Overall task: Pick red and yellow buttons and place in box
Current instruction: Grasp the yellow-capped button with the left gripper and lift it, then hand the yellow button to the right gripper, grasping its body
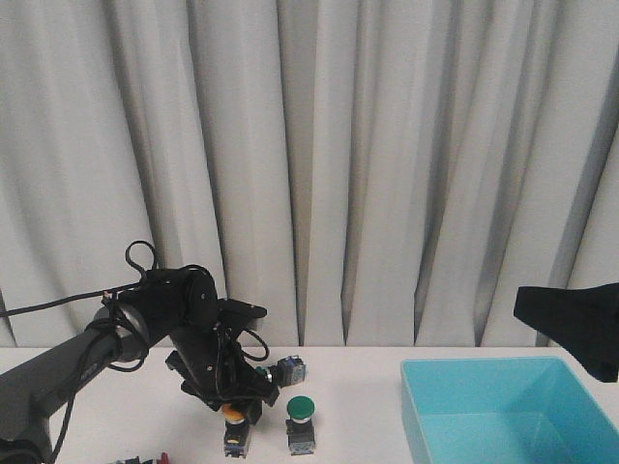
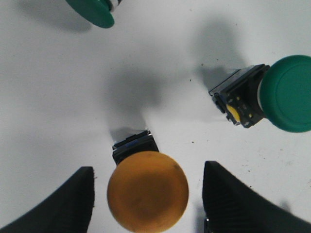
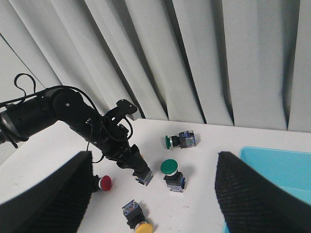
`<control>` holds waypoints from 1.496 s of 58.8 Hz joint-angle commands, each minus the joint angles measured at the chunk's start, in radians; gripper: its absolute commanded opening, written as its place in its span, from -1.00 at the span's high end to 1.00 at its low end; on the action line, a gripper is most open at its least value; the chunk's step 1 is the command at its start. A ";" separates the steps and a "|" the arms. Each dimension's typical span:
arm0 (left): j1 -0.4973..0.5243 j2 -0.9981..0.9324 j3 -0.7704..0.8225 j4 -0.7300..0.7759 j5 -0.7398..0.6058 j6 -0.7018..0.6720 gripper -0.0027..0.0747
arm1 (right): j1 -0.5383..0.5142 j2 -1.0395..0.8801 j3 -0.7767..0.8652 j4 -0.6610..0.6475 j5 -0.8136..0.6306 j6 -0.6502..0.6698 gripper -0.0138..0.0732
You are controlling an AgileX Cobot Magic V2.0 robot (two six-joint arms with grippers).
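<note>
A yellow-orange button [image 2: 147,191] stands cap-up on the white table, on a dark switch body [image 2: 135,146]. My left gripper [image 2: 146,199] is open and straddles its cap, with a small gap at each finger. In the front view the left gripper [image 1: 232,408] is low over this button [image 1: 233,418]. A red button [image 3: 104,183] and a second yellow button [image 3: 144,226] lie on the table nearer the front. The turquoise box [image 1: 503,411] is on the right and shows nothing inside. My right gripper [image 3: 154,194] is open, empty and raised high above the box [image 3: 277,165].
A green button [image 1: 302,407] stands just right of the left gripper, and it also shows in the left wrist view [image 2: 286,93]. Another green button [image 3: 179,141] lies on its side further back. Grey curtains hang behind the table.
</note>
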 commanded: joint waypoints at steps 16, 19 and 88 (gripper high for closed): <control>0.001 -0.071 -0.031 -0.020 -0.033 -0.001 -0.04 | -0.005 -0.011 -0.032 0.040 -0.037 -0.011 -0.48; 0.001 -0.071 -0.031 -0.020 -0.029 -0.001 0.07 | -0.005 -0.011 -0.032 0.040 -0.037 -0.011 -0.48; -0.002 -0.524 -0.031 -0.285 0.111 -0.001 0.95 | -0.004 0.133 -0.032 0.486 0.148 -0.891 -0.53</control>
